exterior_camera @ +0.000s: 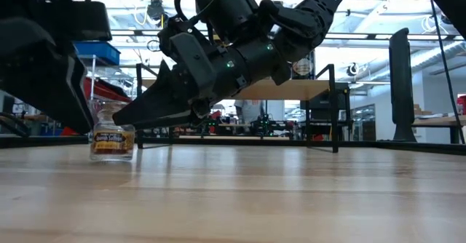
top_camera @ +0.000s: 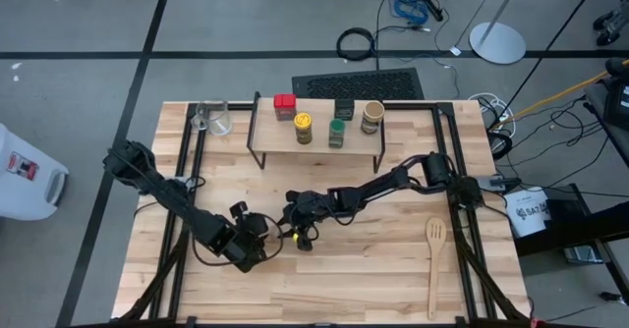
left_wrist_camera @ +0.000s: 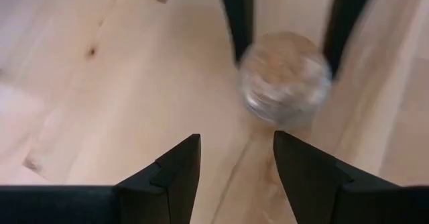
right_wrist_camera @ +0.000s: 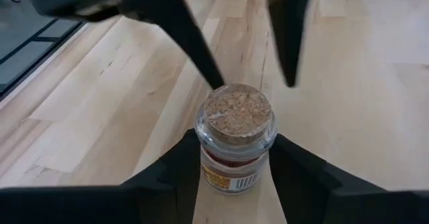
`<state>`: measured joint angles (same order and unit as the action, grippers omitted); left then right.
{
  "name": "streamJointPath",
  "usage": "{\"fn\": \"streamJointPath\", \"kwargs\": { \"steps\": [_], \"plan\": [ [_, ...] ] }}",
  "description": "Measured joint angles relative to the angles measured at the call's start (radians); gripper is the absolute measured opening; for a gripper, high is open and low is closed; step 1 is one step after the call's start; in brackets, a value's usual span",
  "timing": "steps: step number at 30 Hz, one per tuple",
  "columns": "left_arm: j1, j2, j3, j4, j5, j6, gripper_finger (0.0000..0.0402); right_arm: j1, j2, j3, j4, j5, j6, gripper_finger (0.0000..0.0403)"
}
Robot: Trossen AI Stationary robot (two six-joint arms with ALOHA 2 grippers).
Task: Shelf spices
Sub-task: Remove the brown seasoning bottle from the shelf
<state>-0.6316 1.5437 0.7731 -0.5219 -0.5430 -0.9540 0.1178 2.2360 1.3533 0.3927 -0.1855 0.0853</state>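
The tiny brown jar (right_wrist_camera: 236, 140), which has a cork lid, stands upright on the tabletop. My right gripper (right_wrist_camera: 234, 158) reaches in from the table's right and is shut on it. My left gripper (left_wrist_camera: 234, 163) hangs open just beside the jar, toward the table's left, and touches nothing. The jar also shows in the low view (exterior_camera: 113, 140) and, blurred, in the left wrist view (left_wrist_camera: 285, 76). At the far edge, the shelf (top_camera: 270, 132) carries the red tin (top_camera: 285, 104), yellow jar (top_camera: 304, 127), green-lidded jar (top_camera: 337, 132), dark tin (top_camera: 343, 108) and tan jar (top_camera: 371, 117). My right gripper pinches the jar's glass body (right_wrist_camera: 212, 158) below the cork lid, one finger (right_wrist_camera: 179, 167) on each side. The fingers slant down from the table's right. The jar stays upright with its base on the tabletop.
A clear glass cup (top_camera: 216, 119) stands left of the shelf. A wooden spatula (top_camera: 434, 261) lies near the right edge. Black frame rails (top_camera: 462, 220) run along both sides of the table. Bare wood lies in front of the shelf and near the front edge.
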Motion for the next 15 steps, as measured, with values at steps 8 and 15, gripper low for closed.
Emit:
{"fn": "streamJointPath", "kwargs": {
  "steps": [8, 15],
  "plan": [
    [0.020, 0.015, -0.001, 0.068, -0.020, 0.046, 0.0196, 0.014, -0.001, -0.001, -0.008, 0.006, 0.001, 0.0199],
    [0.024, 0.015, -0.001, 0.083, -0.065, 0.046, 0.0196, 0.017, -0.001, -0.001, -0.002, 0.000, 0.002, 0.0216]
  ]
}}
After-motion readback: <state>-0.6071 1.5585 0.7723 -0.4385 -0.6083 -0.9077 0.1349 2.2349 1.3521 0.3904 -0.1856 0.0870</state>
